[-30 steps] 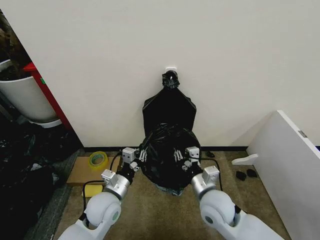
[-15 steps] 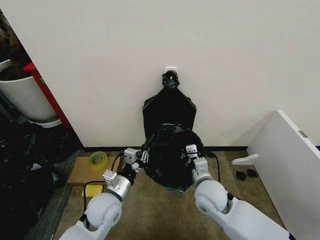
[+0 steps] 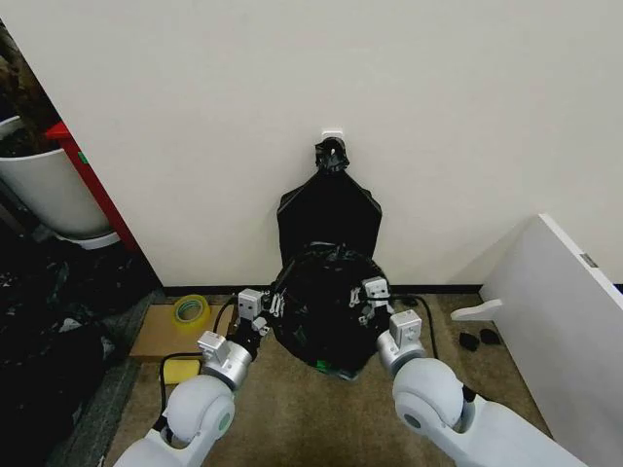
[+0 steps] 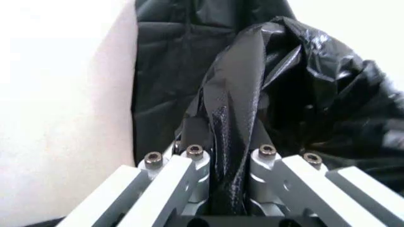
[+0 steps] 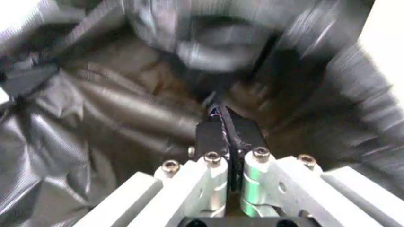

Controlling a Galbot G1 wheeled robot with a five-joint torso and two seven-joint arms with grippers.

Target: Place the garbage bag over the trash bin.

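Plastic this thin is light, limp and slippery, so we hold the garbage bag (image 3: 326,306) at its mouth edge: left gripper (image 3: 265,307) on the left, right gripper (image 3: 368,300) on the right, jaws of both pinched narrow on film. It billows by the far wall, probably hiding the trash bin.

Glossy white rounded arms (image 3: 200,413), silver wrists, seemingly black cables

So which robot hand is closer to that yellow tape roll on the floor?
The left. The left gripper grips the garbage bag on the side facing the tape roll. The right gripper grips the bag's opposite side, farther away.
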